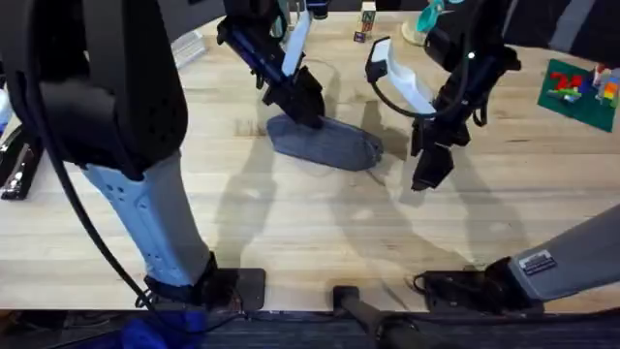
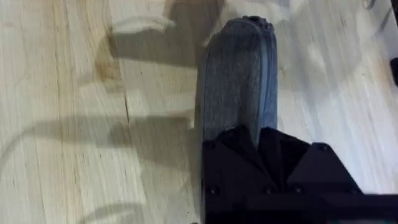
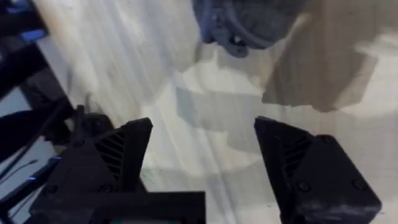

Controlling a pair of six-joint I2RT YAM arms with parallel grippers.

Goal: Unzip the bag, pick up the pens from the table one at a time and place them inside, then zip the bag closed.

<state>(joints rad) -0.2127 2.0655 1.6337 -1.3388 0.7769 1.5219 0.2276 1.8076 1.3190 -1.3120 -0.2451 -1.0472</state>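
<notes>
The grey-blue bag [image 1: 329,143] lies flat on the table [image 1: 291,223], just beyond its middle. My left gripper [image 1: 308,111] comes down on the bag's back edge, near its middle. In the left wrist view its black fingers [image 2: 231,155] are shut on the bag near its middle, and the zipper [image 2: 272,68] runs along one long edge. My right gripper [image 1: 426,176] hangs open over bare wood, right of the bag and apart from it. In the right wrist view nothing lies between its fingers [image 3: 124,155], and the bag's end [image 3: 249,25] lies farther off. The pens are out of view.
A green plate with coloured bricks [image 1: 579,89] sits at the far right. Small blocks [image 1: 366,21] and a teal object [image 1: 426,21] stand along the back edge. Dark items [image 1: 19,165] lie at the left edge. Bare wood stretches in front of the bag.
</notes>
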